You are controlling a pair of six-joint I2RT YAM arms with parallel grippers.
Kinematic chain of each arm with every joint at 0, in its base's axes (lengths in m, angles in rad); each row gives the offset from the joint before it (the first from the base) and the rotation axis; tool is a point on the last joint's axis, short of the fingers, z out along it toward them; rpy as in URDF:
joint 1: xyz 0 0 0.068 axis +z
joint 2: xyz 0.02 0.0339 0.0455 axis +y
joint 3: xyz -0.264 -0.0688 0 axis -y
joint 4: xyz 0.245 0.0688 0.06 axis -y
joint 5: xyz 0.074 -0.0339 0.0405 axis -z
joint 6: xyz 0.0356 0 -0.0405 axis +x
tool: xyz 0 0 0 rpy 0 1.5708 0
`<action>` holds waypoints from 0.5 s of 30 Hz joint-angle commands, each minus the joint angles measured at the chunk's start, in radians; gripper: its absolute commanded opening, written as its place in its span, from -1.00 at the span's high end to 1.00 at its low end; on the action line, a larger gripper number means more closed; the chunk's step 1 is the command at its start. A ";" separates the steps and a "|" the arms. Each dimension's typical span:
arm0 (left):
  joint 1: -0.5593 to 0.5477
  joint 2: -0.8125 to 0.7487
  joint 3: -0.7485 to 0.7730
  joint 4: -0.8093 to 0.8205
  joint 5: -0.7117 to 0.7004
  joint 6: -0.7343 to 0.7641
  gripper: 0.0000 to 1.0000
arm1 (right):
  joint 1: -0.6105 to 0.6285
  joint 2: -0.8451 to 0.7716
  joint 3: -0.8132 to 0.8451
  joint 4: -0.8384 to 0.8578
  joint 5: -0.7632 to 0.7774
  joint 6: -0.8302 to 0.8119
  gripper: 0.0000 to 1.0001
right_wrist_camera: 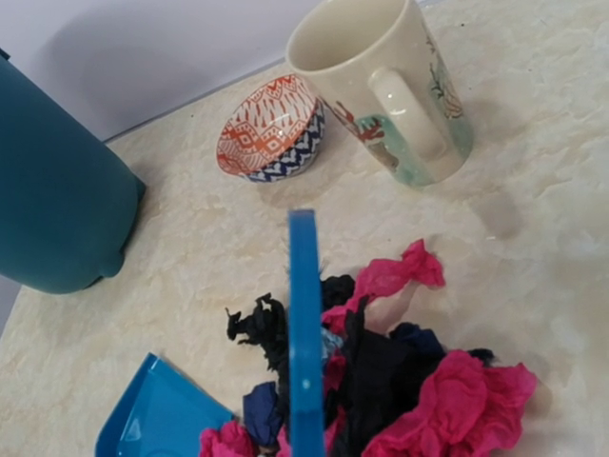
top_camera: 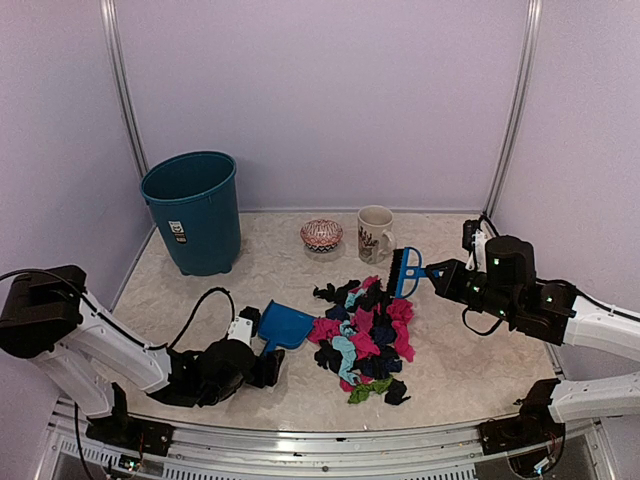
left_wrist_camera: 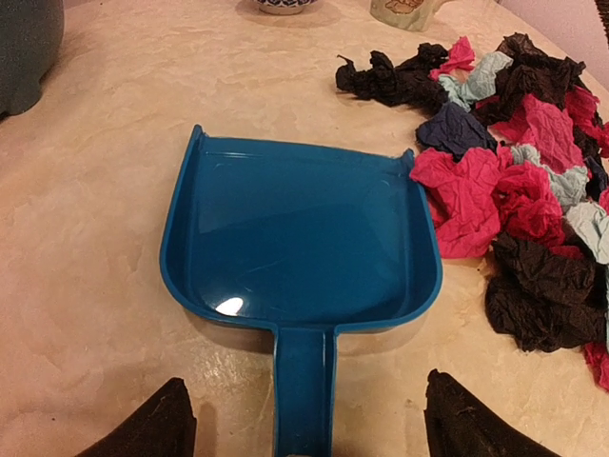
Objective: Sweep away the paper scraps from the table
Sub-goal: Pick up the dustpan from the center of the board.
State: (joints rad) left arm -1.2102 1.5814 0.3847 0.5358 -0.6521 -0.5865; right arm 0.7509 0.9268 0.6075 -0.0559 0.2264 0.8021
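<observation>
**A:** Where are the paper scraps (top_camera: 365, 335) from the left end effector (left_wrist_camera: 304, 390)?

**B:** Ahead of it and off to its right, heaped in one loose pile on the worktop (top_camera: 470, 365). The blue dustpan (left_wrist_camera: 300, 238) lies flat directly in front of it, mouth pointing away. The nearest pink wad sits right against the pan's front right corner.

**A:** Is it holding the pan?

**B:** No. Its jaws stand wide, one of the fingers (left_wrist_camera: 152, 424) on each side of the handle (left_wrist_camera: 304, 367), with a clear gap on both sides.

**A:** And the right end effector (top_camera: 436, 276)?

**B:** It's clamped on the brush (top_camera: 405, 270), which juts out ahead of it with the bristles high above the pile. The scraps lie well below the brush. A mug (top_camera: 375, 233) and a patterned bowl (top_camera: 321, 234) stand farther ahead of it.

**A:** How will the scraps behave?

**B:** I'd judge them very light, soft and springy. Crumpled paper like that rolls and scatters under a hard push, and it could hop over the pan's low walls. Pinching wads one by one makes little sense. Short, gentle strokes toward the pan's mouth should suit them better.

**A:** Where should it grip the pan?

**B:** On the handle, close to the pan body, so the stiff plastic lip stays pressed flat and wads can't slide under it. The plastic looks smooth, so I'd use a firm squeeze.
</observation>
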 commanded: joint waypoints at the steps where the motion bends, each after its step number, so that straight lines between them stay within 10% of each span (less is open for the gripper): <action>1: -0.014 0.047 0.052 -0.041 -0.047 -0.016 -0.57 | 0.005 -0.009 -0.016 0.007 0.013 -0.001 1.00; 15: -0.014 0.132 0.102 -0.127 -0.073 -0.057 -0.24 | 0.004 -0.018 -0.006 -0.013 0.013 -0.012 1.00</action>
State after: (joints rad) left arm -1.2190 1.6890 0.4671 0.4541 -0.7078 -0.6273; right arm 0.7509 0.9245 0.5915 -0.0597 0.2276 0.8013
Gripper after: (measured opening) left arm 0.639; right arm 0.038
